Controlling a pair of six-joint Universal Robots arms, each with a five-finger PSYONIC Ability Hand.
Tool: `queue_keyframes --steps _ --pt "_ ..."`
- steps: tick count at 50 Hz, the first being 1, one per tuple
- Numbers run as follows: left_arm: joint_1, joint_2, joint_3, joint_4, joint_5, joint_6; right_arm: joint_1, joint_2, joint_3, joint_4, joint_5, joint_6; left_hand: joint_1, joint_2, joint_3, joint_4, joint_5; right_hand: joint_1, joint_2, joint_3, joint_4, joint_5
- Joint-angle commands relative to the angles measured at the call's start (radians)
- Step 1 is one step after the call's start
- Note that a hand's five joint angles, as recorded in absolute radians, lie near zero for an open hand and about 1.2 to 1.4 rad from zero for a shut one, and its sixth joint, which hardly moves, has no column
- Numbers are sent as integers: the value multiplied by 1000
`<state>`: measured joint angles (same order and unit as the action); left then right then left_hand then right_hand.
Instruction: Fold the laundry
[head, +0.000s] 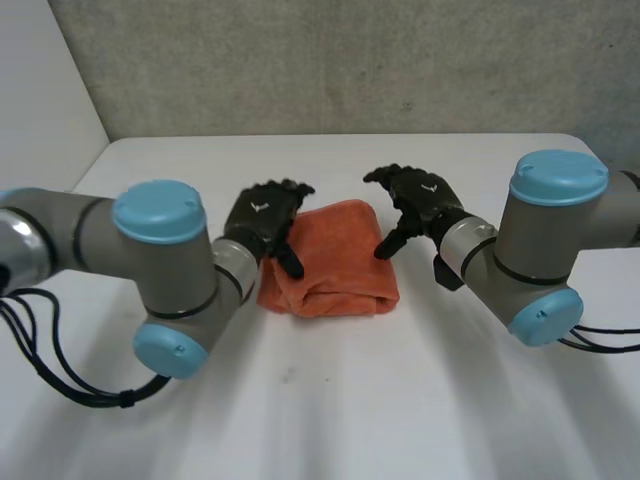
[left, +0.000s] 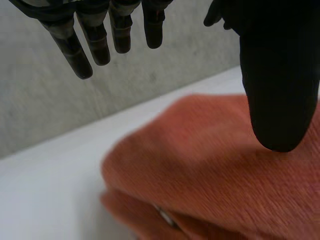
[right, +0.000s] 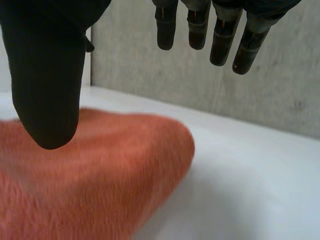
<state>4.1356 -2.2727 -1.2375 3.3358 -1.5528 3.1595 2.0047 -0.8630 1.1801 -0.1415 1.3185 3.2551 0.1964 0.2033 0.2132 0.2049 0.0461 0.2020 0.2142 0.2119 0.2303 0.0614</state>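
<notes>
Folded orange towel (head: 330, 262) at the middle of the table (head: 330, 410), both hands empty
Left hand (head: 262, 222) over its left edge, right hand (head: 418, 200) over its right, fingers spread; soft, light, limp, so probably pinch the edges
</notes>
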Motion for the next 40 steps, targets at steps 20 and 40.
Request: queue_keyframes --steps 20,40 --pt "18 89 -31 -71 -70 152 8 32 -226 292 31 -178 -15 -22 -32 -24 -39 -27 -40 -37 -56 -61" --pt "190 536 -60 -246 -56 48 -129 -502 138 32 248 -189 -21 -28 -38 -30 -45 -27 -40 -37 -56 -61"
